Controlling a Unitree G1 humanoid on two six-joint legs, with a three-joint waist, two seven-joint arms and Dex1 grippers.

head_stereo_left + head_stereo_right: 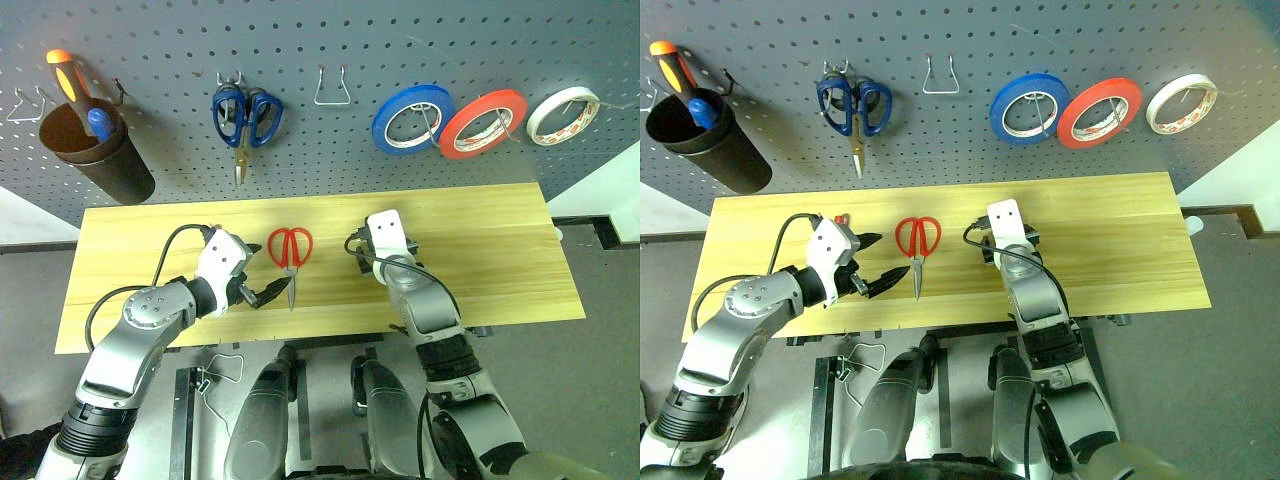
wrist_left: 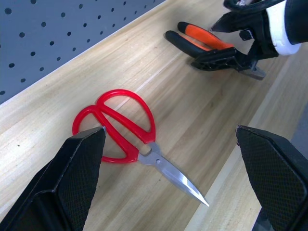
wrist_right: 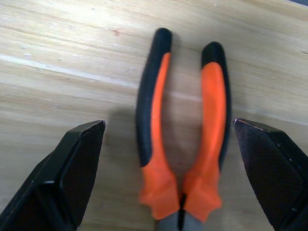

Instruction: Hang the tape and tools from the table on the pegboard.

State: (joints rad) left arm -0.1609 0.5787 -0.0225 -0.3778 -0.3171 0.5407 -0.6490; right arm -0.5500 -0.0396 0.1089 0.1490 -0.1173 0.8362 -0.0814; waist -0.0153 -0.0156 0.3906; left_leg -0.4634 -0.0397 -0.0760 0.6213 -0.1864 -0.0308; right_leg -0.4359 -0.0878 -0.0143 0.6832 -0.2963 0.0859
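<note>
Pliers with orange-and-black handles [image 3: 185,130] lie flat on the pale wooden table [image 1: 500,250], directly between the two black fingers of the right gripper [image 3: 173,187]. Its jaws stand spread as wide as they go, one finger outside each handle, closed on nothing and, as far as I can tell, not touching the tool. The handles run away from the jaws; the grey head sits nearest the wrist.

Just ahead of the left gripper [image 2: 168,168] lie the red-handled scissors [image 2: 130,134], blades shut, the loops on the far side from the jaws and the steel tip pointing back between the fingers. This gripper is also fully spread and empty, hovering short of the scissors.

On the grey pegboard [image 1: 330,40] the thin flat ring of bright red tape [image 1: 483,122] already hangs on a hook, between a blue roll [image 1: 413,118] and a white roll [image 1: 563,115]. So the tape looks done. A bare wire hook [image 1: 331,88] stands free beside the hanging blue-handled scissors [image 1: 246,118]. A dark cup [image 1: 95,155] holds an orange-and-black screwdriver [image 1: 68,75] and a blue-handled one.

Judging from this, pliers and red scissors are still to be hung, with the pliers next in hand. A slim red-handled screwdriver I cannot pick out for certain, so its state is unclear.
</note>
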